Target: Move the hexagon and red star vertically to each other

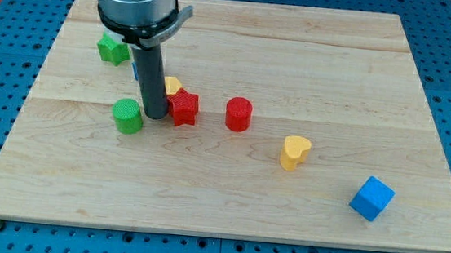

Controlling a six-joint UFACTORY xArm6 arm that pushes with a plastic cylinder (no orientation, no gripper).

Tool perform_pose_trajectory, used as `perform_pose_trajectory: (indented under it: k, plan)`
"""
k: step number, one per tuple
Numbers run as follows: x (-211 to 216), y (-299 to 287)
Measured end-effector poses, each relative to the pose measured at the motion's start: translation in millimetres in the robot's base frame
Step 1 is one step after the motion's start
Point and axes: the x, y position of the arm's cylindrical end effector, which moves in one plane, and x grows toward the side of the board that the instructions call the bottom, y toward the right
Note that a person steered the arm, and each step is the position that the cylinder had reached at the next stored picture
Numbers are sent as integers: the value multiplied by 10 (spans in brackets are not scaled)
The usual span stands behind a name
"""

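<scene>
Pincer absent: my tip (156,117), touching the red star (184,107), should nudge it gently under the yellow hexagon (173,84).

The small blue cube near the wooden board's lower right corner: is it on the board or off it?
On. The blue cube rests wholly on the wooden board, inside its edges.

red star (183,107): a small red star-shaped block, lying flat on the counter (297,59), left of centre, just to the view's right of my tip (156,117).
yellow block (173,85): partly hidden behind the rod; shape unclear, possibly the hexagon; touching the red star at its upper left.
</scene>
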Motion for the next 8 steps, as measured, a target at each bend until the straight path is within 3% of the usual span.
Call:
perform_pose_trajectory:
  k: [2,4,5,8]
  plan:
    - [-188,-27]
    - [-226,-495]
    - [-483,-322]
    - [-383,46]
